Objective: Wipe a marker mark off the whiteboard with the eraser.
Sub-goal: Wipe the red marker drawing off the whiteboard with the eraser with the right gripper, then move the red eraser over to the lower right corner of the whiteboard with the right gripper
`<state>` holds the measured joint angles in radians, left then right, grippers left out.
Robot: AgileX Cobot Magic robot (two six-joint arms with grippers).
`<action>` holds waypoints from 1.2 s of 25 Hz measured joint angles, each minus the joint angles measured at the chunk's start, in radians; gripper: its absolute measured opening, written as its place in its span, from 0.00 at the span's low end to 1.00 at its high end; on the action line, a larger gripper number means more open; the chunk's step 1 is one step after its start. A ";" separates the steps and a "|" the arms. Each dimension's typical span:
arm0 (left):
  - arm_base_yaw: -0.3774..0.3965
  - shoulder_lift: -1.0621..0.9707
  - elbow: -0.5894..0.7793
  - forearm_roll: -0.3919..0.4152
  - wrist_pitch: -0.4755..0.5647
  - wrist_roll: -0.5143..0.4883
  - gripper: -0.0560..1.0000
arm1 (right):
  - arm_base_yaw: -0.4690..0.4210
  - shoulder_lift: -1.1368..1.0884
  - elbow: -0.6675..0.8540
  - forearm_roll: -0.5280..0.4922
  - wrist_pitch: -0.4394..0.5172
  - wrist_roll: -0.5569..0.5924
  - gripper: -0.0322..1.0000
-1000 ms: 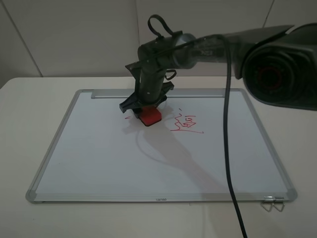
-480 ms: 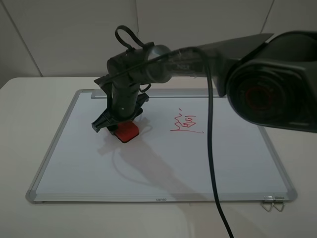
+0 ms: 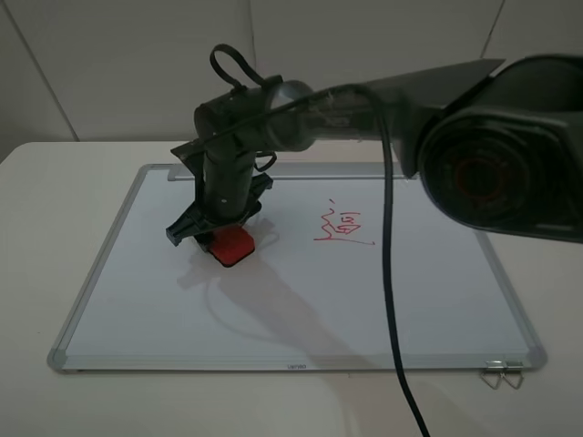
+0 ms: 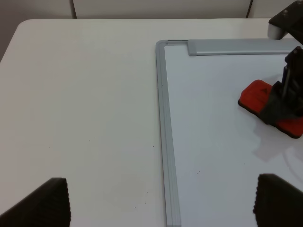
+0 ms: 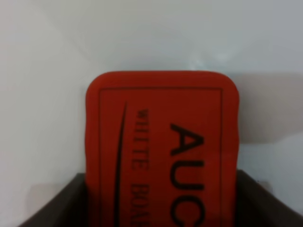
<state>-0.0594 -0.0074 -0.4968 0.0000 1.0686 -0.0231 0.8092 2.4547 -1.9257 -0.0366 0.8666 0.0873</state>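
A cream-white table [image 3: 55,191] with a rounded corner carries a large rectangular whiteboard [image 3: 364,309] with a silver-grey metal frame, lying flat on it. A small silver wire clip [image 3: 504,374] rests on the tabletop at the frame's front right corner.

We look over a pale cream desk [image 3: 41,218] with a matte top and a rounded far-left corner. Behind its far edge rises a white panelled wall [image 3: 127,73], where we count 3 thin seams [image 3: 41,78]. The light is soft and even, and faint grey shadows fall toward the near right.
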 joint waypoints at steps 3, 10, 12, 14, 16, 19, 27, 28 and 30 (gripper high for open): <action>0.000 0.000 0.000 0.000 0.000 0.000 0.79 | -0.021 -0.026 0.009 0.007 0.059 0.014 0.51; 0.000 0.000 0.000 0.000 0.000 0.000 0.79 | -0.080 -0.112 0.016 0.008 0.141 0.037 0.51; 0.000 0.000 0.000 0.000 0.000 0.000 0.79 | -0.103 -0.141 0.044 0.015 0.143 0.049 0.51; 0.000 0.000 0.000 0.000 0.000 0.000 0.79 | -0.135 -0.179 0.111 0.016 0.128 0.064 0.51; 0.000 0.000 0.000 0.000 0.000 0.000 0.79 | -0.168 -0.236 0.196 0.019 0.090 0.082 0.51; 0.000 0.000 0.000 0.000 0.000 0.000 0.79 | -0.221 -0.332 0.355 0.019 0.021 0.096 0.51; 0.000 0.000 0.000 0.000 0.000 0.000 0.79 | -0.369 -0.579 0.771 0.014 -0.141 0.137 0.51; 0.000 0.000 0.000 0.000 0.000 0.000 0.79 | -0.386 -0.600 0.817 0.014 -0.153 0.141 0.51; 0.000 0.000 0.000 0.000 0.000 0.000 0.79 | -0.417 -0.648 0.899 0.012 -0.179 0.163 0.51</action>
<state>-0.0594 -0.0074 -0.4968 0.0000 1.0686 -0.0231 0.3921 1.8072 -1.0270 -0.0247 0.6878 0.2504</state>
